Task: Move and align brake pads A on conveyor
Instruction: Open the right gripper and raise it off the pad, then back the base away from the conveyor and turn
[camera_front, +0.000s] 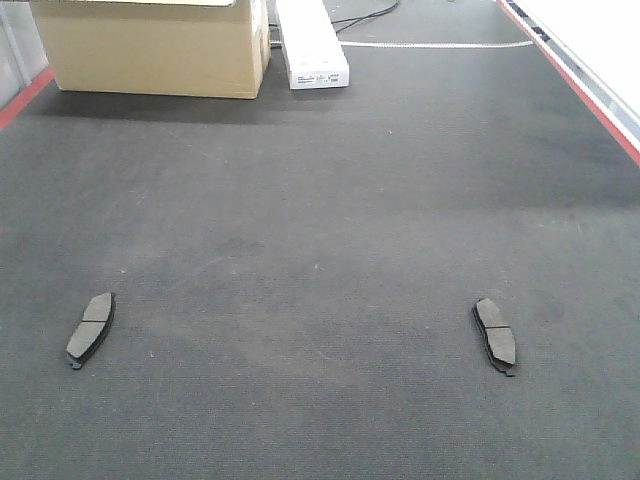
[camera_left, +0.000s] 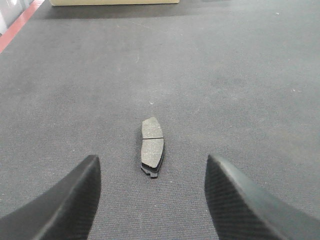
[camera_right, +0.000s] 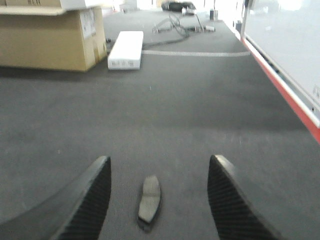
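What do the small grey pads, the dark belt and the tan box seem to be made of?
Small flat grey brake pads: likely matte pressed composite on darker backing, dull grainy face. Wide charcoal conveyor belt: felt-like fabric, rough texture. Tan box: cardboard, dull brown.

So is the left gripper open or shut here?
Open. The left gripper has its fingers wide apart in the left wrist view; a brake pad lies flat on the conveyor beyond the gap, untouched.

On conveyor (camera_front: 320, 220) — L pad (camera_front: 91, 329) & R pad (camera_front: 495, 336), well apart; box (camera_front: 150, 45), w/ carton (camera_front: 312, 45) to its right, behind them.
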